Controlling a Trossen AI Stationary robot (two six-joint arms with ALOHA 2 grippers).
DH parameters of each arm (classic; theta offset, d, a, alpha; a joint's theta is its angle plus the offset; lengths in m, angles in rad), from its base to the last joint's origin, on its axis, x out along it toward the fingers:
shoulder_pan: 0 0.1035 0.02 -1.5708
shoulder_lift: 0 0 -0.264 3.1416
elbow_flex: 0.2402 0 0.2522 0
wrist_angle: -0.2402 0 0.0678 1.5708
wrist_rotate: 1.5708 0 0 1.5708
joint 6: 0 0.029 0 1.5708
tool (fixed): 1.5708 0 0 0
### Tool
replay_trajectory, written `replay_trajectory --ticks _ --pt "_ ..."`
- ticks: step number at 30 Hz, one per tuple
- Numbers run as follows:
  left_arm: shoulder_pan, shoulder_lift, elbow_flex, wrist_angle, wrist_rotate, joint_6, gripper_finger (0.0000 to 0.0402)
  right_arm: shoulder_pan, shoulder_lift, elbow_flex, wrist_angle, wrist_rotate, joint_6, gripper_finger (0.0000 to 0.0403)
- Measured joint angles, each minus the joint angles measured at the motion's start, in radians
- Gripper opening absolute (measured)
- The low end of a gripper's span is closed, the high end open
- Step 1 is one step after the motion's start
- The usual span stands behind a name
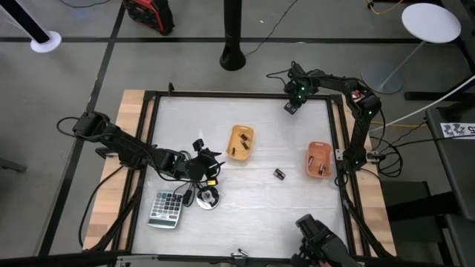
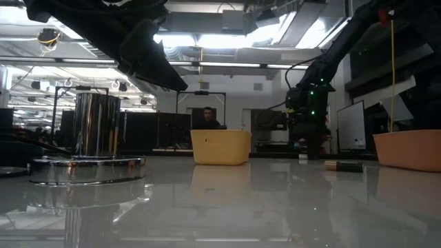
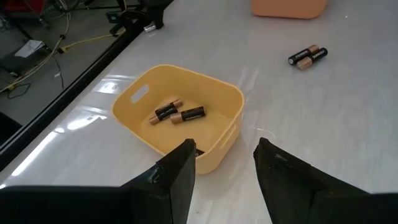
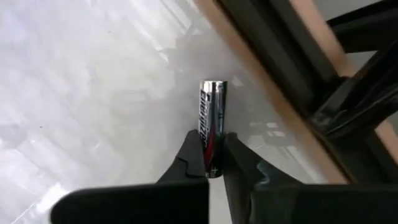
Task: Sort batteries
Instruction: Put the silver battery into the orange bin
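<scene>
— What is held by the right gripper (image 4: 212, 163)?
— A silver battery (image 4: 211, 112) is pinched between its nearly closed fingers, far beyond the yellow bin (image 3: 180, 118), near the table's frame.
— And the left gripper (image 3: 224, 163)?
— It is held open and empty, just beside the yellow bin; three batteries (image 3: 178, 112) lie inside, and what seems a pair (image 3: 307, 56) lies loose beyond it.
</scene>
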Motion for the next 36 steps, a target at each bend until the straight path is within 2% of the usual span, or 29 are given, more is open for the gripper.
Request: replay_trajectory --ticks 7,16,25,32,36 --pt "0.0 0.0 0.0 0.0 0.0 0.0 0.0155 0.001 0.003 0.013 -0.096 -0.105 -0.001 0.0016" --pt "0.0 0.0 0.0 0.0 0.0 0.0 0.0155 0.004 0.008 0.089 -0.375 -0.321 -0.031 0.0016" --pt "0.0 0.0 0.0 0.0 0.0 0.0 0.0155 0.012 0.006 0.1 -0.683 -0.335 -0.064 0.0017" --pt "0.0 0.0 0.0 0.0 0.0 0.0 0.0155 0.091 -0.015 0.102 -0.756 -0.323 -0.065 0.0018" --pt "0.0 0.0 0.0 0.0 0.0 0.0 0.0155 0.166 -0.05 0.097 -0.823 -0.276 -0.066 0.0018"
